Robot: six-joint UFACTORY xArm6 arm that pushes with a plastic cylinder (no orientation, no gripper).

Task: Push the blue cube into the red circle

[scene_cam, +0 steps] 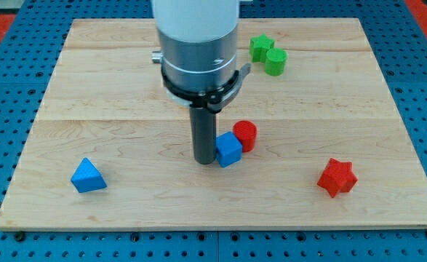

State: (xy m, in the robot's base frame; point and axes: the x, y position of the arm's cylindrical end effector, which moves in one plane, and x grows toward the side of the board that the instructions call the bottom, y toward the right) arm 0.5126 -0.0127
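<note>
The blue cube point(229, 149) lies just below the board's middle, touching the red circle point(245, 135), a short red cylinder at its upper right. My tip point(204, 160) is at the end of the dark rod, right against the blue cube's left side. The arm's grey and white body hangs above it and hides part of the board behind.
A blue triangular block point(88, 176) lies at the lower left. A red star-shaped block point(337, 177) lies at the lower right. Two green blocks point(268, 54) sit together near the view's top. The wooden board point(126, 87) rests on a blue perforated table.
</note>
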